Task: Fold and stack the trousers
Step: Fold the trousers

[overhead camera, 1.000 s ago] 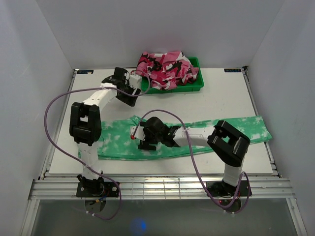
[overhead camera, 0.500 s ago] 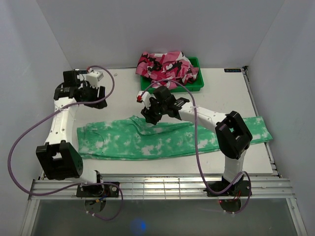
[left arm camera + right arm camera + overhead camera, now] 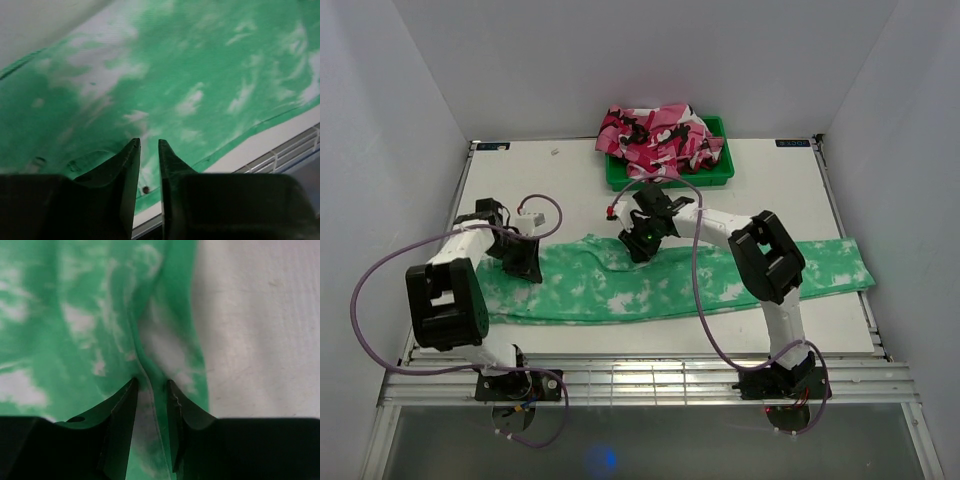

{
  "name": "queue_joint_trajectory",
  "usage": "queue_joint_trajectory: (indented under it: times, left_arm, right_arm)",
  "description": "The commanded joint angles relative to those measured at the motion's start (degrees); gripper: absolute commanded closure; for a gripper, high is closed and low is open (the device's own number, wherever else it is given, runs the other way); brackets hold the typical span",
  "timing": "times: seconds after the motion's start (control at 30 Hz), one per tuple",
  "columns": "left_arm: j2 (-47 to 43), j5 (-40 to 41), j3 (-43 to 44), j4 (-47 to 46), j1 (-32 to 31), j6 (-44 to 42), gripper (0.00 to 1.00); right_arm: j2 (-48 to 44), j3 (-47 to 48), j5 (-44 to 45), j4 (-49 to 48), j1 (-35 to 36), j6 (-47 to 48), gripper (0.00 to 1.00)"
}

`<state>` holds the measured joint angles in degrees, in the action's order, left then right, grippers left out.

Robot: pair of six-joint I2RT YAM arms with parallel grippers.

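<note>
I'm seeing the bright green cloth trousers with cloudy white tie-dye blotches [image 3: 620,290] lying flat, stretched L-to-R across the white desk [image 3: 780,200], one leg end reaching past the R arm to the desk's right edge. Left pincer [image 3: 526,266] is sitting on the trousers' left end; in its wrist cam the pincer [image 3: 149,144] is showing just a slit btwn fingers, low over the cloth [image 3: 200,75], and I can't tell if it's got any. Right pincer [image 3: 636,250] is working at the far edge, approx mid-garment; up close the pincer [image 3: 151,383] is nearly closed, not yet pinching a raised crease of the trousers [image 3: 75,300]. A green plastic bin [image 3: 728,165] at the desk's far side is holding pink patterned fabric [image 3: 655,135].
</note>
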<state>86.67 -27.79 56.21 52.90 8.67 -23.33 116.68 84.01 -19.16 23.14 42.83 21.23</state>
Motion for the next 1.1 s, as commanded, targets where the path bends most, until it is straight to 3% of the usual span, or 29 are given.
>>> queue_joint_trajectory:
  times: [0.0, 0.17, 0.23, 0.3, 0.33, 0.4, 0.5, 0.63, 0.8, 1.07]
  left_arm:
    - [6.11, 7.64, 2.40, -5.43, 3.28, 0.31, 0.71]
    - [16.41, 7.75, 13.65, -6.85, 8.38, -1.36, 0.77]
    - [18.96, 4.96, 18.93, -5.63, 8.39, -2.15, 0.74]
    - [19.06, 1.88, 21.74, -3.35, 8.38, -2.77, 0.65]
    - [18.45, -2.23, 24.19, -2.20, 8.38, -3.73, 0.49]
    - [16.96, -4.45, 25.61, 0.69, 8.47, -3.04, 0.36]
    - [11.69, -5.70, 24.93, 1.76, 8.82, -0.41, 0.28]
    - [5.80, -0.70, 20.62, 0.89, 11.63, 5.83, 0.28]
    - [4.47, 2.39, 16.75, 0.80, 18.74, 9.71, 0.29]
    - [6.22, 5.11, 10.69, -3.95, 21.04, 8.04, 0.34]
  right_arm:
    - [5.65, 5.63, 6.14, 1.03, -3.45, 0.12, 0.66]
    - [9.35, 10.03, 11.33, 1.03, -5.74, -1.46, 0.65]
    - [8.74, 10.47, 11.25, 1.21, -6.18, -2.16, 0.54]
    - [7.25, 9.87, 10.99, 1.30, -6.35, -2.69, 0.30]
    - [5.33, 9.60, 10.46, 1.30, -6.35, -3.04, 0.18]
    - [3.12, 8.72, 9.15, 1.47, -6.44, -3.65, 0.14]
    - [-1.45, 7.40, 6.51, 2.35, -6.44, -4.09, 0.14]
    - [-3.83, 7.66, 0.90, 5.25, -6.53, -3.83, 0.21]
    - [-1.38, 7.32, -1.94, 8.07, -6.35, -3.66, 0.30]
    - [7.32, 7.22, -1.32, 6.40, -6.35, -3.48, 0.46]
